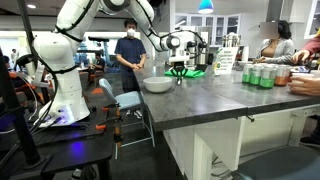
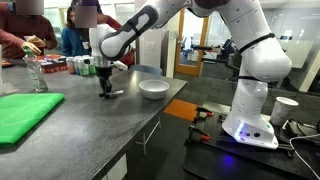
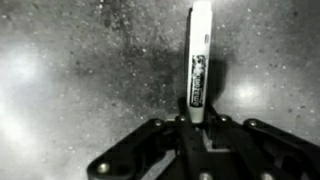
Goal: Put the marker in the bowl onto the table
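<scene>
Nearest us, our black metal gripper (image 3: 197,124) flanks a white plastic marker (image 3: 198,60) on the dark-grey slab table (image 3: 60,80); it grips the marker. A shallow white round bowl (image 2: 153,89) sits near the long edge.

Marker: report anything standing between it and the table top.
Nothing visible does. The marker sits right at the gripper, on or just above bare table; the bowl stands apart to the side.
</scene>
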Tool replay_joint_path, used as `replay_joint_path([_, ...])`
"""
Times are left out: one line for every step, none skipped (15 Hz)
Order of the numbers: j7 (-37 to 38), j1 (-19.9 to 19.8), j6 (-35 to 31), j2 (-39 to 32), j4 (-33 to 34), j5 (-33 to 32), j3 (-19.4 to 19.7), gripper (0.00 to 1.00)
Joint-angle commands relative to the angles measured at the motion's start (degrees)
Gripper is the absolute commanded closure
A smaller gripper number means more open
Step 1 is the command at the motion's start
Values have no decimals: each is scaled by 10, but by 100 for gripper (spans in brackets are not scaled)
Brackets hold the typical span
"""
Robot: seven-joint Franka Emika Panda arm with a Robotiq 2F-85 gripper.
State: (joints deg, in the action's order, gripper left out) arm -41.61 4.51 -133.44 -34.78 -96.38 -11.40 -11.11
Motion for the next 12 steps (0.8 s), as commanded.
replay_joint_path([-17, -1, 28, -11, 22, -11, -4, 95])
replay_joint_path([-22, 0, 26, -9, 19, -14, -4, 95])
replay_joint_path([-15, 2, 31, -9, 20, -15, -1, 95])
replay_joint_path([-18, 3, 35, -6, 18, -18, -2, 56])
replay_joint_path([-15, 5, 40, -3, 16, -21, 0, 53])
replay_joint_path([-12, 5, 44, 1, 14, -22, 0, 48])
replay_joint_path([-9, 5, 46, 5, 12, -21, -1, 39])
replay_joint_path([-3, 8, 48, 11, 9, -23, 1, 33])
replay_joint_path([4, 9, 49, 17, 6, -23, 2, 26])
replay_joint_path([6, 9, 53, 25, 3, -21, 2, 17])
replay_joint_path([14, 12, 57, 36, -1, -23, 4, 11])
replay_joint_path([19, 13, 61, 50, -7, -24, 5, 2])
